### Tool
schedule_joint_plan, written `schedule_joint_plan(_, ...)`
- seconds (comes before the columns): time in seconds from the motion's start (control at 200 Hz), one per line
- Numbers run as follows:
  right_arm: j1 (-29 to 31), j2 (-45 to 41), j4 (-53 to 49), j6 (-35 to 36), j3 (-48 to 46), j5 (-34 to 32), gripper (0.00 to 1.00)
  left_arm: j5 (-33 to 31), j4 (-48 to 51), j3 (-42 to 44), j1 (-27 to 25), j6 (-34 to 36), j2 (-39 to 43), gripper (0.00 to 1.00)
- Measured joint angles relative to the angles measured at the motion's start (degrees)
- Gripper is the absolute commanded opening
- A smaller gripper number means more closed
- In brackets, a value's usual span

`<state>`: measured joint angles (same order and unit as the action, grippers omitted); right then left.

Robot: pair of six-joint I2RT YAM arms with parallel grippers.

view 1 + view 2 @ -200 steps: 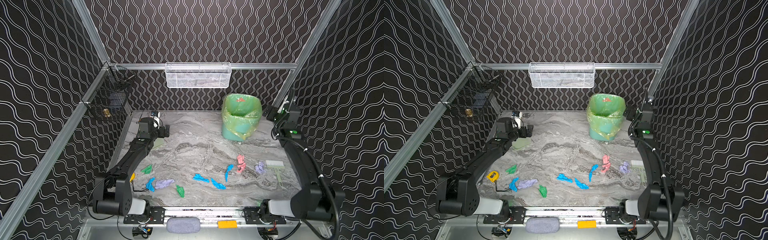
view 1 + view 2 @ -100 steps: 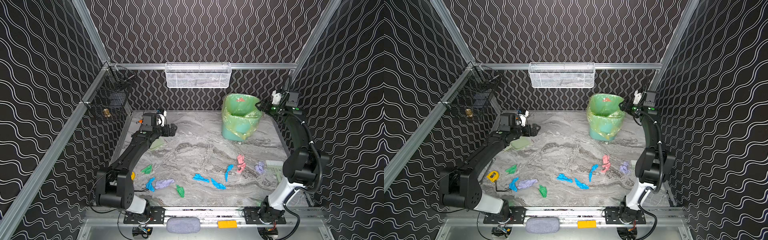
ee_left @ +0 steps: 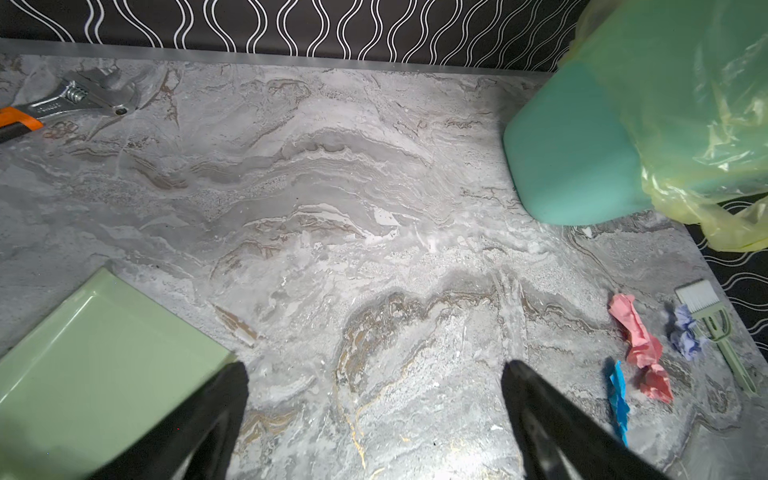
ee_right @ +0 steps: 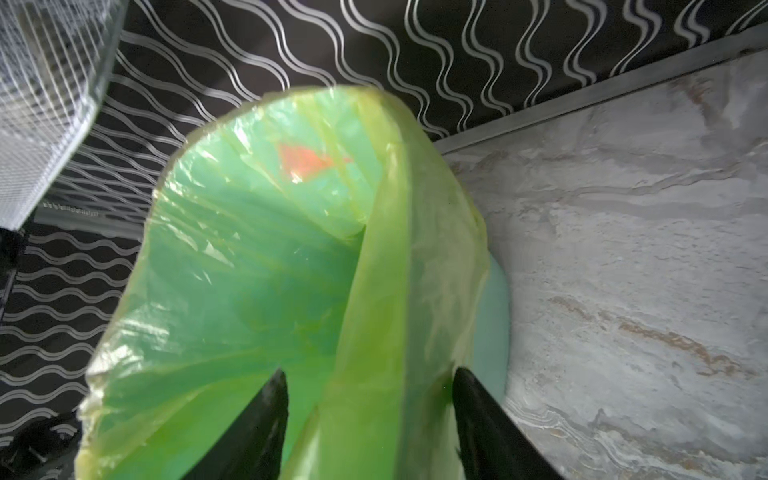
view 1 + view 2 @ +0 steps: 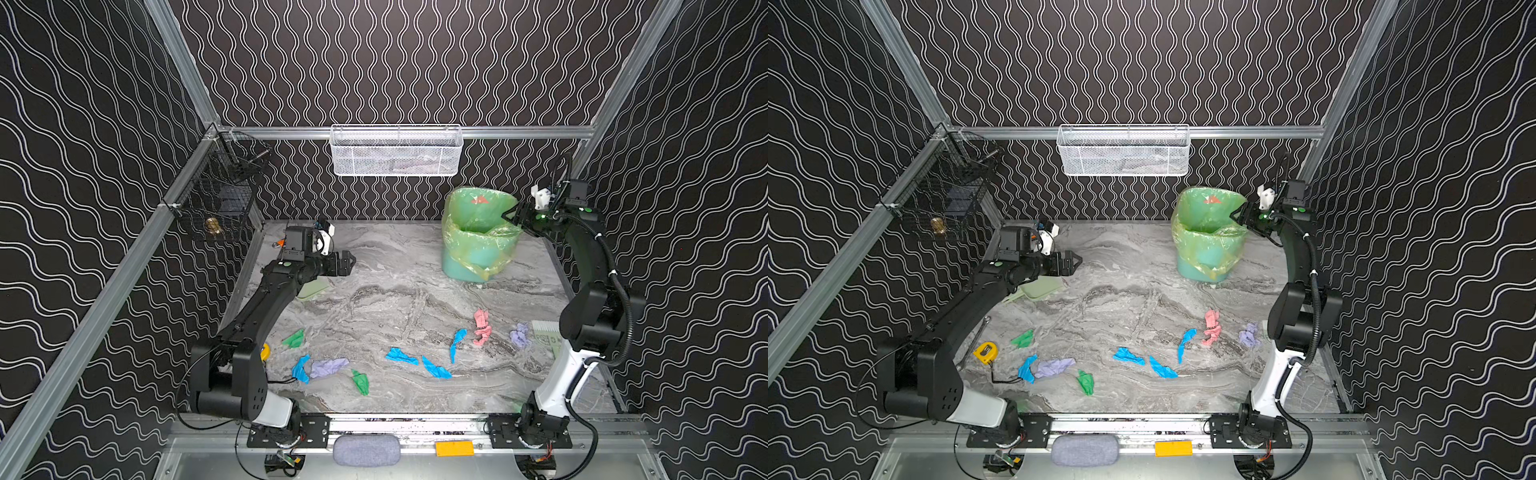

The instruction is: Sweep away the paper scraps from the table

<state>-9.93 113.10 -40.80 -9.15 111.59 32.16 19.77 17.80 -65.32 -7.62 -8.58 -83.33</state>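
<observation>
Paper scraps [image 5: 401, 356] are lying scattered across the front half of the table [image 5: 374, 266], in blue, green, pink and lilac, and neither gripper is touching them. The left gripper [image 5: 349, 263] is hovering over the back left of the table, its jaws wide apart and empty, just beside a pale green dustpan [image 5: 313, 289]. The right gripper [image 5: 509, 216] is reaching to the rim of a teal bin [image 5: 469, 266] at the back right. Its jaws are standing apart on either side of a fold of the bag [image 4: 386, 249] lining the bin. They are not yet pinching it. A small brush [image 5: 546, 334] is lying near the right edge.
</observation>
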Motion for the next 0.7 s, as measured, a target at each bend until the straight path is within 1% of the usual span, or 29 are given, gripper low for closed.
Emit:
schedule_joint_plan(0.33,4.33,0.15,-3.21,3.48,-0.04,0.87,0.56,1.46,1.53,5.07,0.0,-1.73,5.57,0.99)
schedule_joint_plan(0.701,11.93,0.33,-3.89,3.8,0.9,0.22,0.55,1.33,4.26,7.17,0.0,-1.97,10.38,0.99)
